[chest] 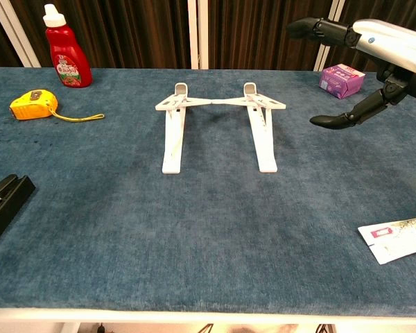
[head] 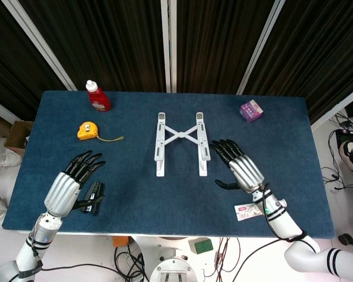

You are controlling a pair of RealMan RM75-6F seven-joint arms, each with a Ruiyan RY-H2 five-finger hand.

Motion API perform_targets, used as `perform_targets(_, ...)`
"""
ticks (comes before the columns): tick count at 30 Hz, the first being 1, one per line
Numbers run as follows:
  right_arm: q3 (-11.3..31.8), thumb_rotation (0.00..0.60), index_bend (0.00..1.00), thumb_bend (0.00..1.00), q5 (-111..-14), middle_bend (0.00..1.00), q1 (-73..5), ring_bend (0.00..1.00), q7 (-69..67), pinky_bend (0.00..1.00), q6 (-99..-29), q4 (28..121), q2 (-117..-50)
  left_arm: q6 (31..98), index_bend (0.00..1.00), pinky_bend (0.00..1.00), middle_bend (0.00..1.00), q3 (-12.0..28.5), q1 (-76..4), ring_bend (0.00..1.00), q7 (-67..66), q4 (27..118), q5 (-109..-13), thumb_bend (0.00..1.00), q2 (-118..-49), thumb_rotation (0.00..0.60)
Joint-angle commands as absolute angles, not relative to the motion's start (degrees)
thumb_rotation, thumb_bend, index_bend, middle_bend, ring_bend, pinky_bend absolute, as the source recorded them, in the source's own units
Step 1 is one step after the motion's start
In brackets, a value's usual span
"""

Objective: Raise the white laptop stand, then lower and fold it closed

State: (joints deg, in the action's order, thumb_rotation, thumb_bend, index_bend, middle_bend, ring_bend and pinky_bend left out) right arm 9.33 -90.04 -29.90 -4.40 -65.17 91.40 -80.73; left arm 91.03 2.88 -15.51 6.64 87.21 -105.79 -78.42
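The white laptop stand point(head: 181, 143) is found spread flat at mid-table on the blue table cover point(head: 165, 200), untouched. The right hand point(head: 237, 164) is held just beside its right rail, fingers apart, holding nothing. The left hand point(head: 76, 176) is held well apart, fingers spread, above a black stapler point(head: 94, 197). A red bottle point(head: 97, 96), yellow tape measure point(head: 88, 130), purple box point(head: 251, 110) and printed card point(head: 248, 211) are noted around the stand, none obstructing it.

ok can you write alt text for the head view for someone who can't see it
A white laptop stand lies spread open and flat at the middle of a blue table, with the robot's open right hand hovering just beside it and the open left hand over a black stapler. A red bottle, yellow tape measure and purple box sit farther back.
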Motion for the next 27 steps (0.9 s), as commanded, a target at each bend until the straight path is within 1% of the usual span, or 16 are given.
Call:
perform_targets(1,9.49,0.6,0.0,0.18,-89.29,0.08,-30.35,0.0,-4.14,0.0,-64.85,91.32,-80.63,90.71,0.17,0.15,0.11,2.84,-15.77,0.04,7.2,86.91,-105.06,0.07,-78.53,0.6)
perform_targets(6,9.39,0.6,0.0,0.18,-88.45,0.08,-31.04,0.0,-4.8,0.0,-64.11,91.3,-80.11,90.85,0.17,0.15,0.11,2.71,-15.66,0.04,7.37,86.21,-103.86,0.07,-78.64,0.6)
perform_targets(9,9.46,0.6,0.0,0.18,-88.09,0.08,-31.33,0.0,-5.88,0.0,-63.75,92.08,-78.57,91.45,0.17,0.15,0.11,2.41,-15.16,0.04,7.55,86.06,-103.25,0.07,-78.51,0.6)
perform_targets(12,10.55,0.6,0.0,0.18,-86.6,0.09,-31.82,0.0,-7.21,0.0,-63.04,93.33,-76.12,92.42,0.17,0.15,0.11,2.11,-14.27,0.04,7.35,85.88,-102.53,0.07,-78.31,0.6)
perform_targets(14,11.97,0.6,0.0,0.18,-84.34,0.11,-32.78,0.0,-8.94,0.01,-61.19,94.28,-74.25,93.1,0.17,0.15,0.11,1.96,-13.54,0.04,7.29,85.7,-101.8,0.07,-78.2,0.6)
perform_targets(15,12.63,0.6,0.0,0.2,-83.26,0.12,-33.36,0.0,-10.02,0.02,-60.03,94.57,-73.46,93.36,0.17,0.15,0.11,1.93,-13.21,0.04,7.19,85.59,-101.43,0.07,-78.17,0.6)
perform_targets(18,15.08,0.6,0.0,0.35,-78.44,0.14,-36.12,0.0,-13.28,0.02,-54.44,94.5,-71.31,93.72,0.17,0.15,0.11,1.8,-12.19,0.04,5.87,85.32,-100.09,0.07,-77.75,0.6)
perform_targets(21,17.33,0.6,0.0,0.5,-70.58,0.14,-40.68,0.0,-14.21,0.02,-45.15,92.41,-70.23,92.24,0.17,0.15,0.11,1.3,-11.23,0.04,2.65,86.35,-97.86,0.07,-76.19,0.6)
perform_targets(25,17.86,0.6,0.0,0.62,-61.17,0.16,-46.88,0.0,-11.87,0.02,-35.05,87.1,-72.14,89.13,0.17,0.15,0.11,0.8,-10.37,0.04,-0.96,89.23,-94.0,0.07,-73.69,0.6)
perform_targets(27,17.76,0.6,0.0,0.67,-57.86,0.16,-49.38,0.0,-10.82,0.02,-32.46,84.05,-74.21,88.22,0.17,0.15,0.11,0.85,-10.12,0.04,-1.5,90.1,-92.52,0.07,-73.08,0.6)
